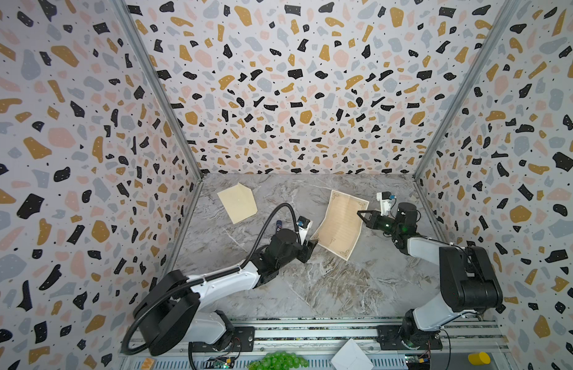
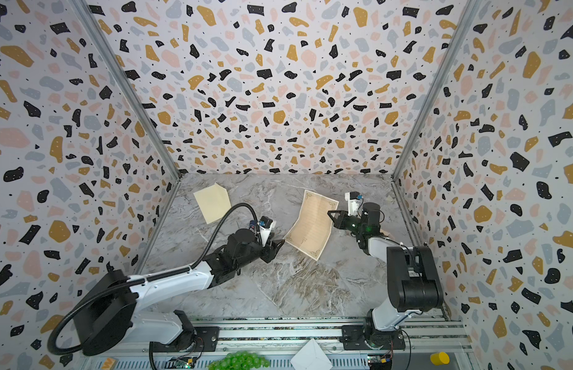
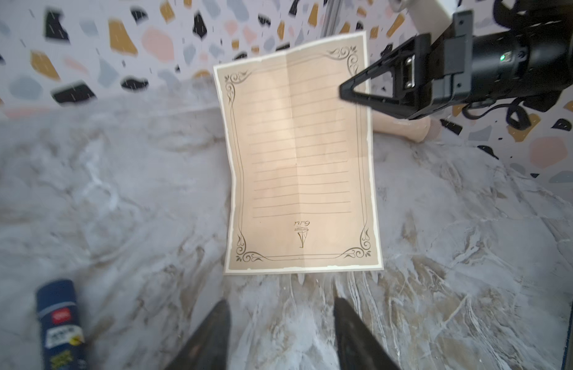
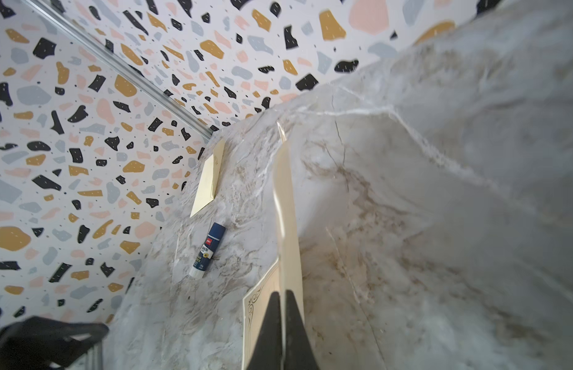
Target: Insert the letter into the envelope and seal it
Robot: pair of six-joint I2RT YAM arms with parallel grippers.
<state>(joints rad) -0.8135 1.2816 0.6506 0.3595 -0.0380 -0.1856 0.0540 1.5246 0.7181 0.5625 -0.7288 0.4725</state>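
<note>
The left gripper stood open and empty just short of the letter's near edge. The right gripper was clamped on its side edge, holding it partly off the counter. Pinched so, it could buckle or slip. The envelope lay well apart, far left.

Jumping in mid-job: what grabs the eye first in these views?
The tan bordered letter, mid-table, pinched at one edge by the right end effector and tilted up off the table. The left end effector is open just short of its near edge; the cream envelope lies apart at the far left.
</note>
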